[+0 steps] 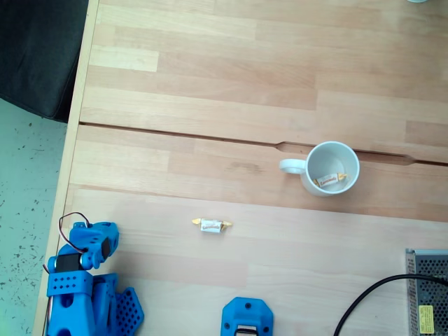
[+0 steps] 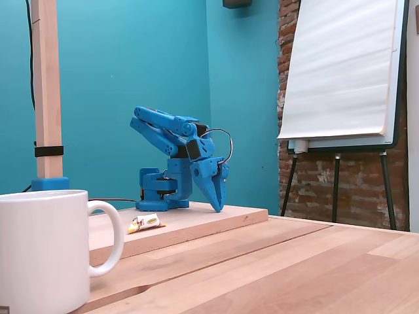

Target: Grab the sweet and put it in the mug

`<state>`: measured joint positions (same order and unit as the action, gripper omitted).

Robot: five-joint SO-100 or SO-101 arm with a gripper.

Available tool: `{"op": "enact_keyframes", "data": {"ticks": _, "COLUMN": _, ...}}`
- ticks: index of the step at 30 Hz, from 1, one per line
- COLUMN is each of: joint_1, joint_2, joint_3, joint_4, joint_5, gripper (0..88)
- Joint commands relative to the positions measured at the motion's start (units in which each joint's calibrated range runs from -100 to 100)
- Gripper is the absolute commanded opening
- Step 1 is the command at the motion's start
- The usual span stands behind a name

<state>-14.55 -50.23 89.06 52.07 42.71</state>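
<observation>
Wooden table [image 1: 210, 84]: sweet [image 1: 211, 225] lies left-right (twisted ends sideways).

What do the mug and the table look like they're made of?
The mug looks like glazed white ceramic: smooth, evenly white walls in both fixed views, though gloss is hard to judge. The table looks like light wood with a matte finish: joined staves with visible grain.

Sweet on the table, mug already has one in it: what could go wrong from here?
The sweet is tiny and lies flat on the wood, so the gripper, parked at the base with its tips at the board, may pinch short or push it away. The mug already holds a look-alike candy, which could make the job seem done. Its handle faces the approach and might get bumped.
</observation>
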Motion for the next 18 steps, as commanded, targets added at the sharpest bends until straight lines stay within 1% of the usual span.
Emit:
{"op": "enact_keyframes", "data": {"ticks": 1, "joint_1": -0.05, "joint_2": 0.57, "joint_3": 1.93, "joint_4": -0.06, "joint_5": 0.10, "gripper": 0.0}}
{"op": "enact_keyframes", "data": {"ticks": 18, "joint_1": -1.72, "joint_2": 0.66, "joint_3": 2.11, "joint_4": 0.91, "joint_5": -0.49, "gripper": 0.0}}
